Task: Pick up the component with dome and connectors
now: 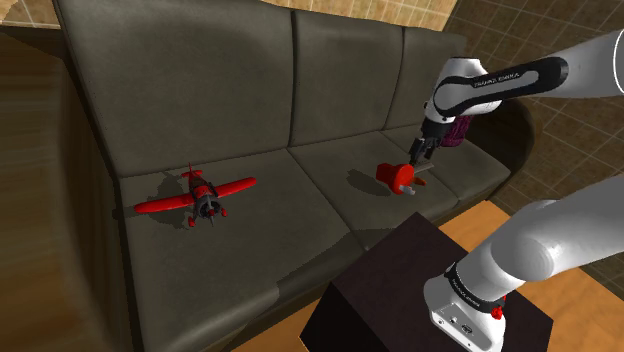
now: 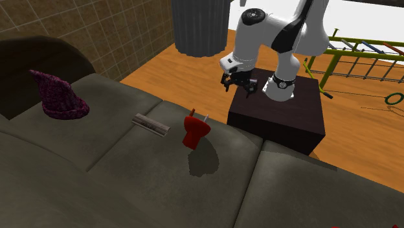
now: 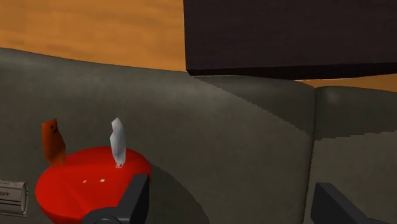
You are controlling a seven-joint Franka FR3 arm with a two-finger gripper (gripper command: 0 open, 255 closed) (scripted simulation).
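- We see the jaws apart. In the wrist view the gripper [image 3: 230, 189] holds its two black fingers [image 3: 132, 202] wide of each other, with bare sofa [image 3: 229, 140] between them and nothing clasped.
- In the shoulder view, far left on the seat, a red plane [image 1: 200, 197] lies well apart from everything else.
- Further right, on another cushion, we find the component [image 1: 397, 177], a red dome with prongs sticking out of it, resting on the seat.
- The gripper hangs just above and right of it in that view, pointing down. In the second exterior view a clear gap shows between the two.
- In the wrist view the dome sits outside the gap, beside one finger. A white prong [image 3: 117, 143] and a brown prong [image 3: 53, 141] rise from it.
- At the shoulder view's lower right, the dark stand [image 1: 400, 290] sits close against the sofa's front.
- In the second exterior view we see, from the left, a purple cone [image 2: 61, 97] on the sofa and a flat grey strip [image 2: 151, 124]. The component lies just beside the strip. Then come the gripper, the stand and, on the wood floor, a yellow-green rack [image 2: 362, 55].
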